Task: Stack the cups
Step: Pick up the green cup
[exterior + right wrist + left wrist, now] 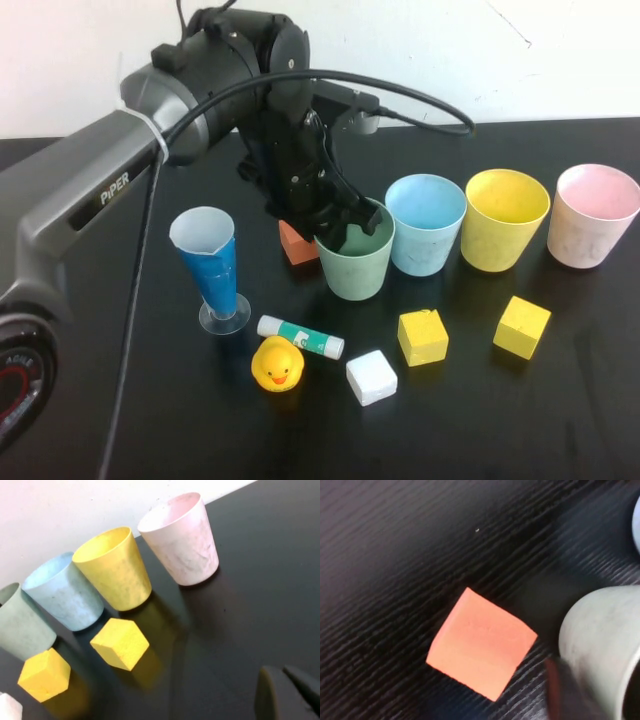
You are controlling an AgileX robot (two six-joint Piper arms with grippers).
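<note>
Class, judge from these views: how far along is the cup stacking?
Done: nothing; the green cup, blue cup, yellow cup and pink cup stand separately in a row. In hand: the left gripper is at the green cup's rim. The right gripper waits apart, shut. Left: all the stacking.

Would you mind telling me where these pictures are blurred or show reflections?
Left wrist view: the green cup is soft and out of focus, the orange block fairly sharp. Right wrist view: the glossy table mirrors the yellow cup. High view: evenly lit.
</note>
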